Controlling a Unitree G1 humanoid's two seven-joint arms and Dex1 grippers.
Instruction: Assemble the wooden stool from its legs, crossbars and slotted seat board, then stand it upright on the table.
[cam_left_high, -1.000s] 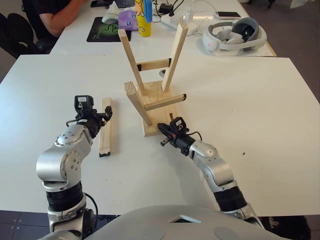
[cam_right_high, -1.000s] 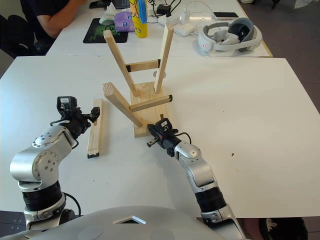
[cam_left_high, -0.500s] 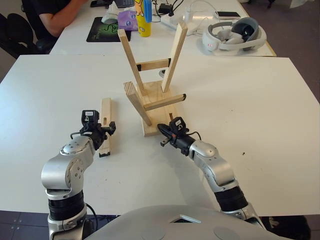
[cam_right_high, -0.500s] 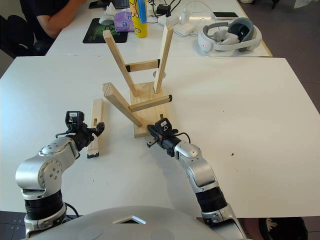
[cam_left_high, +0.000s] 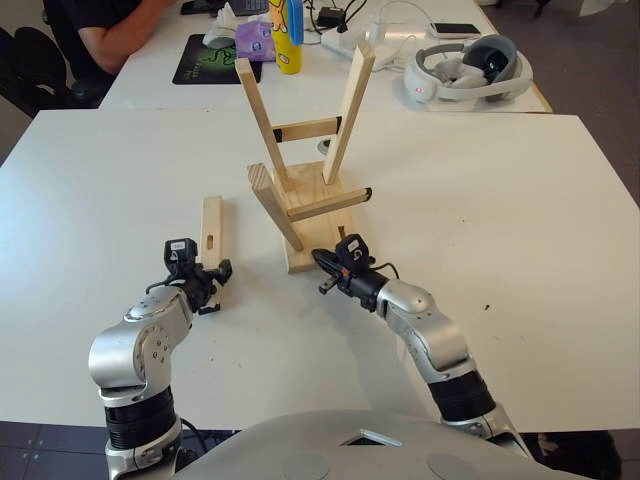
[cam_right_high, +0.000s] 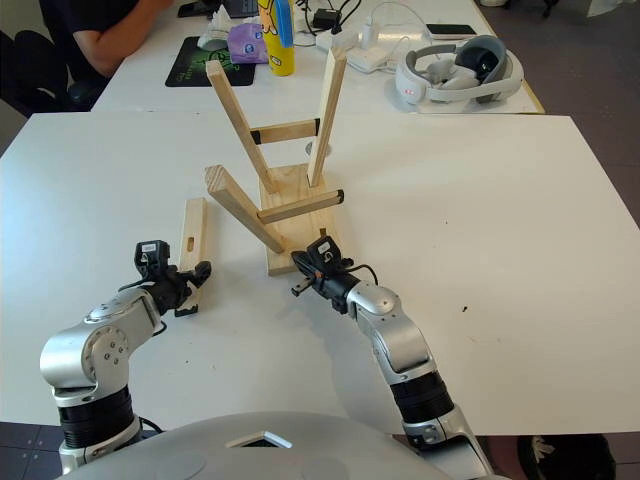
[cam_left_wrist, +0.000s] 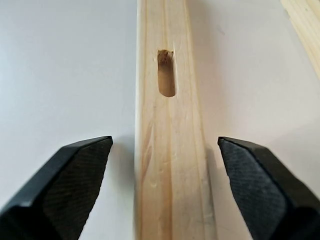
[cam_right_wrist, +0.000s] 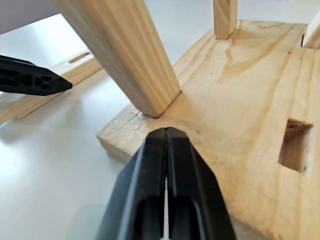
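Observation:
The slotted seat board (cam_left_high: 312, 186) lies flat on the white table with three legs (cam_left_high: 263, 122) standing up out of it, the back two joined by a crossbar, the front one holding another whose right end is free. One corner slot (cam_right_wrist: 296, 144) of the seat board (cam_right_wrist: 240, 105) is empty. A loose leg (cam_left_high: 211, 238) with a slot lies flat to the left of the board. My left gripper (cam_left_high: 207, 291) is open, its fingers either side of the near end of the loose leg (cam_left_wrist: 170, 160). My right gripper (cam_left_high: 326, 272) is shut with nothing in it, its tip (cam_right_wrist: 166, 131) at the board's near edge beside the slanted leg (cam_right_wrist: 125, 50).
A second table behind carries a headset (cam_left_high: 470, 70), a yellow bottle (cam_left_high: 290, 35) and a mouse pad (cam_left_high: 205, 60), with a person seated at its left. Wide bare table surface lies to the right of the stool and at the far left.
My left gripper has drawn back along the loose leg, from near its middle to its near end. The right gripper has hardly moved.

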